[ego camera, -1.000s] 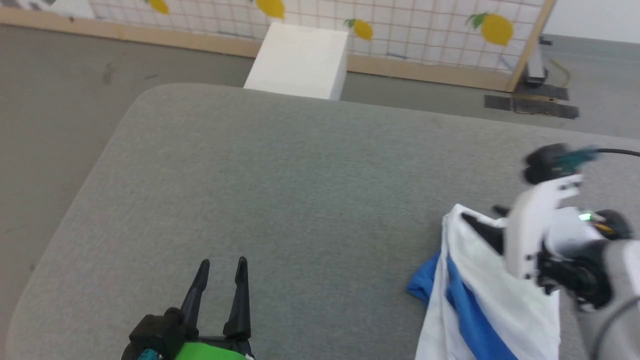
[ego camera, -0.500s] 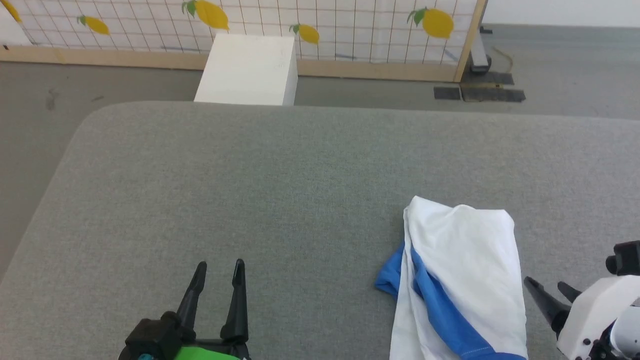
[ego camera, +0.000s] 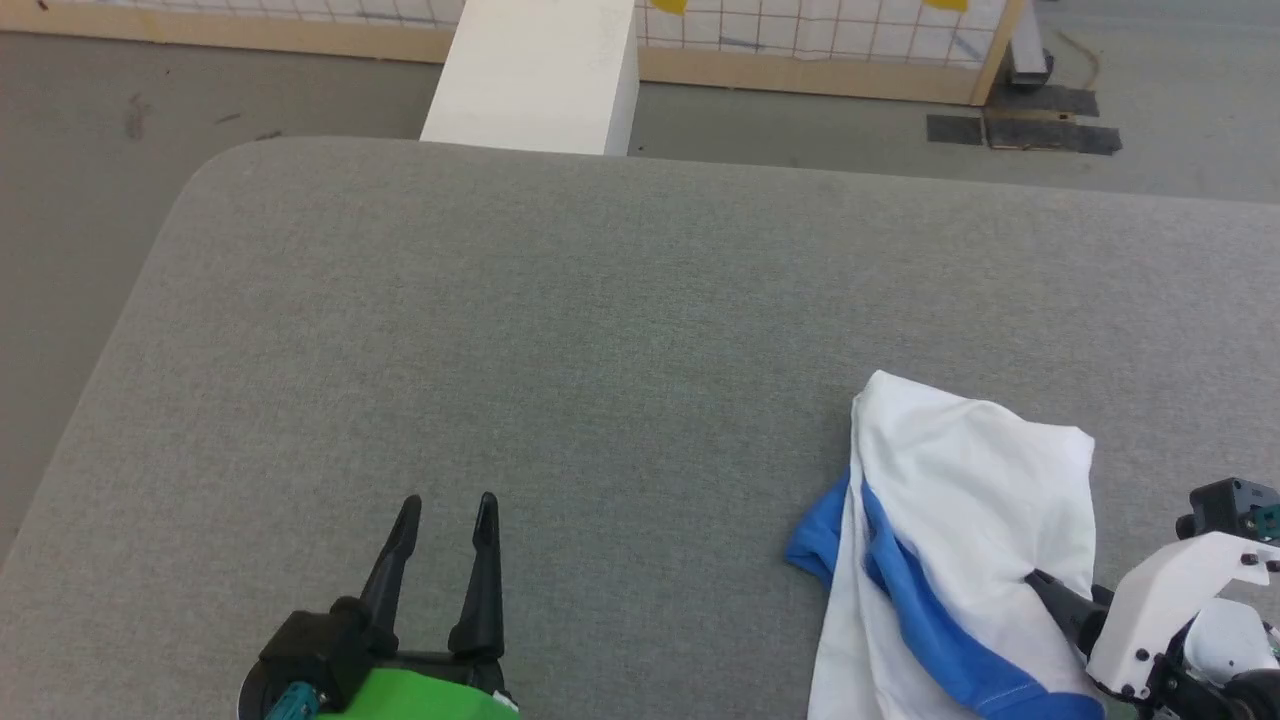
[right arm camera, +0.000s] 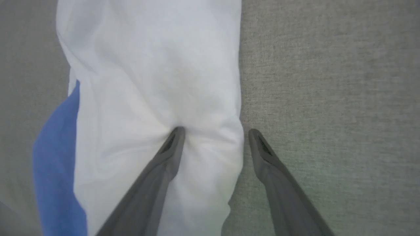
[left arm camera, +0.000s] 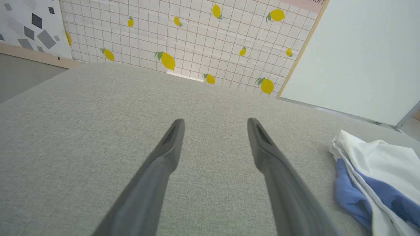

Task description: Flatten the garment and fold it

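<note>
The garment (ego camera: 970, 470) lies crumpled on the grey padded table (ego camera: 600, 300) at the lower right, white with a blue band along its left side. It also shows as a white and blue heap, the garment (left arm camera: 377, 154), at the right of the left wrist view. My right gripper (ego camera: 1065, 590) is open and straddles its right edge. In the right wrist view one finger (right arm camera: 170, 144) presses into the white cloth of the garment (right arm camera: 147, 65) and the other rests on bare table beside it. My left gripper (ego camera: 446, 505) stands open over bare table at the lower left, well apart from the cloth.
A white box (ego camera: 535, 70) stands on the floor just past the table's far edge. Behind it is a wood-framed screen with a lemon pattern (left arm camera: 197, 39). The table's rounded far-left corner (ego camera: 215, 170) drops to grey floor.
The head camera has shifted. My right gripper went from over the garment's far end down to its right, then came in onto its right edge. The left gripper has stayed put.
</note>
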You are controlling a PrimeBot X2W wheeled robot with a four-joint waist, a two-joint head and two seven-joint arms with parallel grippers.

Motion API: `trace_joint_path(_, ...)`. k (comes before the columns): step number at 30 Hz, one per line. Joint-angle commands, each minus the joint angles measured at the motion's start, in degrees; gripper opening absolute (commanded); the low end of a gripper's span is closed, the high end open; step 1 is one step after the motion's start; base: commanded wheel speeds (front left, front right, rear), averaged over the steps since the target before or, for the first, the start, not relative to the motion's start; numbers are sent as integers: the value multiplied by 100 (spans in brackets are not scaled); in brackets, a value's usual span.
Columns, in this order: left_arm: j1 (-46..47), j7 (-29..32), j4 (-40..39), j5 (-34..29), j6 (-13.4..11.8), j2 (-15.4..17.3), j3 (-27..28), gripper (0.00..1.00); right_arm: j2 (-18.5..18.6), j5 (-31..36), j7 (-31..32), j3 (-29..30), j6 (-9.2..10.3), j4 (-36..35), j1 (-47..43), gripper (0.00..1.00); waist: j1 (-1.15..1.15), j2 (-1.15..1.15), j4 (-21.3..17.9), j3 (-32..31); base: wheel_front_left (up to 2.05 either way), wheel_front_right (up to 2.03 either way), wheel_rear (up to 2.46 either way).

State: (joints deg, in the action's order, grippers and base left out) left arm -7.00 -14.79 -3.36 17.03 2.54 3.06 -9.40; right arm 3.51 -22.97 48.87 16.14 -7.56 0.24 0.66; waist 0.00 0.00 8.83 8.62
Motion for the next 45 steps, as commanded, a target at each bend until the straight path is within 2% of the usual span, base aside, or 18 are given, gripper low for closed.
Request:
trace_joint_path(1,104,-21,17,-20,46,-18,6,100,-17,51,48,25,8,152,152,100,0,0,112,94,0,0,0)
trace_joint_path(8,157,-21,54,-37,73,-18,-2,100,-29,85,285,-43,8,827,565,100,0,0,185,151,0,0,0)
trace_joint_path(9,170,-21,63,-36,75,-18,-10,100,-30,91,285,-54,8,872,597,46,0,0,190,154,0,0,0)
trace_joint_path(10,187,-21,73,-33,78,-18,-19,100,-11,133,294,-90,8,917,622,26,0,0,195,156,0,0,0)
trace_joint_path(11,200,-21,79,-29,81,-18,-25,100,18,157,297,-141,8,928,633,0,0,0,196,156,0,0,0)
trace_joint_path(27,69,-21,29,16,-14,-18,-27,100,633,-45,17,-706,8,145,626,0,0,0,-115,-96,0,0,0)
trace_joint_path(35,65,-21,-56,-197,27,-14,-67,100,1070,-128,57,-1301,8,-3,829,0,0,0,-501,-131,0,0,0)
trace_joint_path(45,201,-21,-71,-422,64,32,-212,100,1588,-201,-75,-1804,8,199,1378,0,0,0,-1162,11,0,0,0)
